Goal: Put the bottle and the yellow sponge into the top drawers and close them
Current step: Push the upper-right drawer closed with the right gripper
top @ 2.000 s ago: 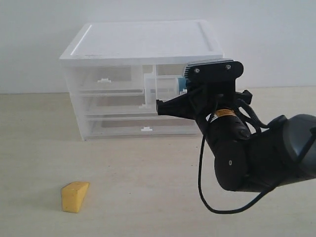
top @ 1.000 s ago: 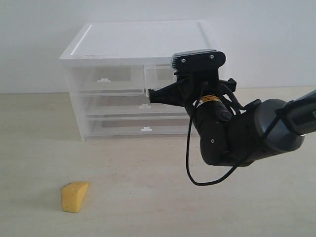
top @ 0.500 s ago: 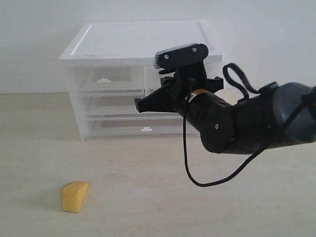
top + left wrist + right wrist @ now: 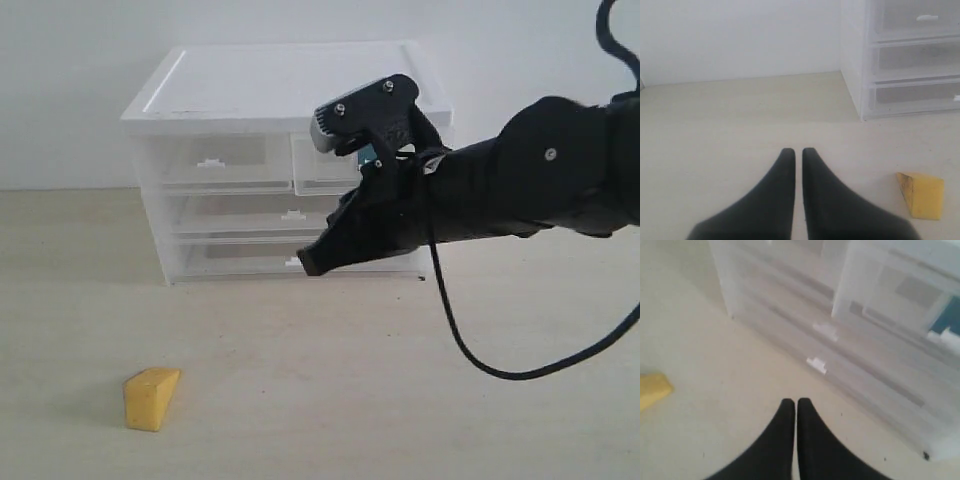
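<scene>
The yellow sponge [image 4: 152, 398] [image 4: 922, 194] [image 4: 652, 389] lies on the table at the front left, apart from both grippers. Only a teal patch of the bottle [image 4: 367, 155] [image 4: 949, 320] shows through the wall of the top right drawer [image 4: 322, 160], whose front looks level with the top left drawer [image 4: 215, 162] [image 4: 915, 20]. My right gripper [image 4: 308, 264] [image 4: 792, 401] is shut and empty, pointing down-left in front of the cabinet's lower drawers. My left gripper [image 4: 798, 151] is shut and empty above the table, left of the sponge; the exterior view does not show it.
The white translucent cabinet [image 4: 290, 85] stands at the back, with two full-width drawers [image 4: 290, 215] under the top pair. My right arm [image 4: 520, 190] crosses in front of the cabinet's right half, with a black cable [image 4: 470, 345] hanging below it.
The top right drawer went from pulled out to pushed in. My right gripper then swung left and down, away from the drawer front. The sponge has not moved.
</scene>
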